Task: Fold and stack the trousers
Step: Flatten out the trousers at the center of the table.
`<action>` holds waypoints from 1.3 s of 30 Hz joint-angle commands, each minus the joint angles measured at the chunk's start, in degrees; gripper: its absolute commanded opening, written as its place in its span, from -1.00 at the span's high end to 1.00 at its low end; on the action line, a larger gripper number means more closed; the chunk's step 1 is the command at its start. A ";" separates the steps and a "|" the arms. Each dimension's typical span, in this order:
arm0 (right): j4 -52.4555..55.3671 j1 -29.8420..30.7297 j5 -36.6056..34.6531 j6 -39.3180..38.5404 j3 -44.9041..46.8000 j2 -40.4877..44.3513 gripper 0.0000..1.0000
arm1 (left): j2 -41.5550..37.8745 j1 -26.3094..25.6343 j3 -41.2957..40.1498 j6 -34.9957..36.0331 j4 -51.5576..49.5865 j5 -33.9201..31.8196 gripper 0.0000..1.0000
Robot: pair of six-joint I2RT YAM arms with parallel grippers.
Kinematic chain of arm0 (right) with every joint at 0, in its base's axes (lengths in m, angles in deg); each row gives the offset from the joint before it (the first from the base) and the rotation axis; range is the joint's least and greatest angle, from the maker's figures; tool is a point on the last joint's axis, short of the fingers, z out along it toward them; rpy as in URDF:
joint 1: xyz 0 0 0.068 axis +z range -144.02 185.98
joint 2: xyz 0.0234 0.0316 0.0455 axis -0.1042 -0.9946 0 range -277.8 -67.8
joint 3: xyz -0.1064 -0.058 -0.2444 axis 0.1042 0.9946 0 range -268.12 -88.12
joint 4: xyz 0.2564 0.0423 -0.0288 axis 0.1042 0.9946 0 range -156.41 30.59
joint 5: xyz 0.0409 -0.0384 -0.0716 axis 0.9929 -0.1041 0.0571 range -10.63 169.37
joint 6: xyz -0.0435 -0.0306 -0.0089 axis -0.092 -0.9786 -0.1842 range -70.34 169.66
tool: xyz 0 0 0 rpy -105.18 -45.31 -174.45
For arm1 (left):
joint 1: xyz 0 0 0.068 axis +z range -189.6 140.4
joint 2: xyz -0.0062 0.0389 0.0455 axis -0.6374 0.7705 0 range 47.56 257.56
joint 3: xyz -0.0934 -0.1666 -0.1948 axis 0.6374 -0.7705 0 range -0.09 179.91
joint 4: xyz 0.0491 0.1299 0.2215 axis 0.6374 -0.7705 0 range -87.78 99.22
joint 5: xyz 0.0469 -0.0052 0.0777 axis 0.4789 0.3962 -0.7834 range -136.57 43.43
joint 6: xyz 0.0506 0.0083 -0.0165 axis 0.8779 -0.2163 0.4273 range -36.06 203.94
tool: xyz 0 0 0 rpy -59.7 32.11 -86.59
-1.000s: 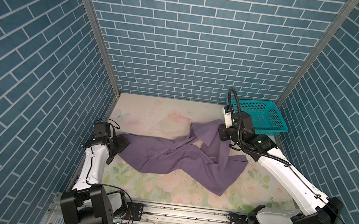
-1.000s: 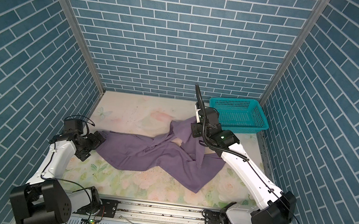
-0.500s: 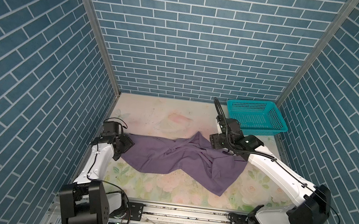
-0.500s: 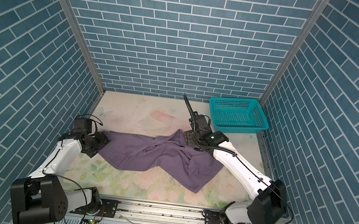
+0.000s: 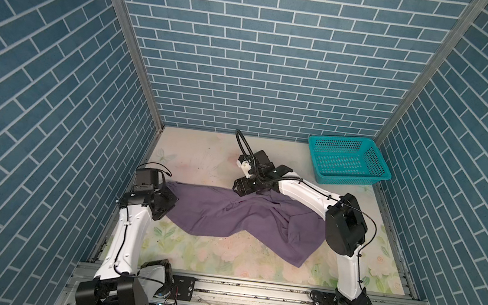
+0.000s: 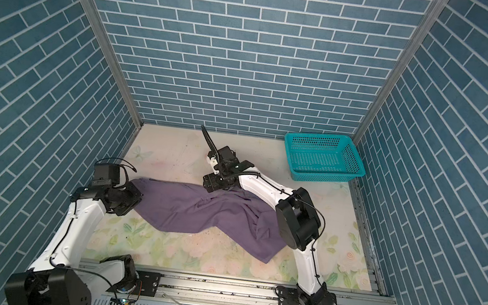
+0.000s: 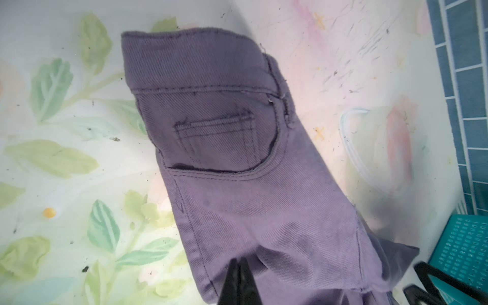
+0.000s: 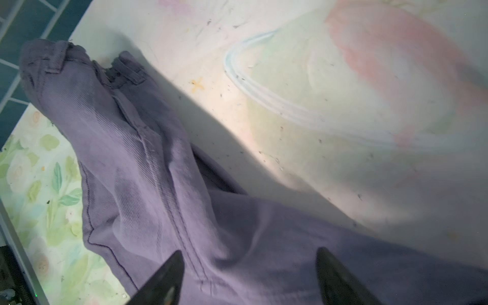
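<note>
**Trousers flat on desk, 1 gripper at the left end, 1 midway along the rear edge**

- The trousers (image 5: 247,220) lie unfolded and rumpled across the middle of the floral desk (image 5: 223,261). They run from the left arm's side to a loose end near the front right.
- Left gripper (image 7: 239,266): fingertips pressed together, pinching a small pucker of purple cloth. The waistband and a front pocket lie spread flat beyond the tips.
- Right gripper (image 8: 249,261): the 2 fingertips stand spread wide, low over the cloth and gripping nothing. In both top views it sits at the trousers' rear edge, about midway along.
- Teal basket (image 5: 348,159): rear right corner of the desk, well apart from the trousers.
</note>
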 commanded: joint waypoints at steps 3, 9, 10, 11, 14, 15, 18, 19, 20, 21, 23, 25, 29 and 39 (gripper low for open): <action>-2.04 2.47 11.69 2.46 -1.41 -2.73 0.07 | -2.45 0.30 5.88 2.32 -7.08 -3.03 0.01; -5.25 7.03 11.29 3.58 14.58 2.49 0.84 | 1.51 0.84 12.36 1.62 -4.24 -4.89 -0.56; -5.76 7.96 10.34 3.79 17.76 3.99 0.92 | 2.39 0.83 13.04 1.14 -2.72 -4.27 -0.57; -5.97 8.70 9.73 4.00 20.15 5.31 0.97 | 3.41 0.85 13.47 0.63 -1.50 -3.69 -0.56; -5.77 10.93 8.08 5.04 27.18 8.86 1.00 | 6.54 0.85 14.48 -0.51 1.78 -3.03 -0.56; -5.80 11.59 7.48 5.47 29.41 9.86 1.00 | 7.86 0.80 14.74 -0.79 2.51 -3.23 -0.55; -6.22 12.38 6.16 7.06 34.93 12.09 1.00 | 11.22 0.76 14.84 -1.69 4.88 -2.25 -0.55; -6.48 12.54 6.06 7.58 36.49 12.79 1.00 | 12.25 0.61 14.78 -1.81 5.67 -1.82 -0.57; -6.61 12.51 5.97 7.96 37.71 13.46 1.00 | 13.25 0.39 14.90 -1.73 6.05 -1.86 -0.59; -6.85 12.61 5.98 8.10 39.05 14.34 1.00 | 14.26 0.15 15.10 -1.66 6.26 -2.10 -0.61; -6.72 12.62 5.36 7.98 40.90 15.90 1.00 | 16.34 -0.42 15.71 -1.00 6.19 -3.41 -0.67; -5.03 12.62 3.92 6.72 41.82 17.61 1.00 | 18.90 -1.07 16.63 -0.10 5.96 -3.70 -0.69; -0.36 12.28 0.99 3.07 38.60 21.76 1.00 | 23.45 -3.38 18.39 1.73 5.17 -4.90 -0.71; -4.15 6.07 6.76 3.42 30.70 30.46 1.00 | 30.71 -14.74 15.54 2.19 6.32 -5.31 -0.69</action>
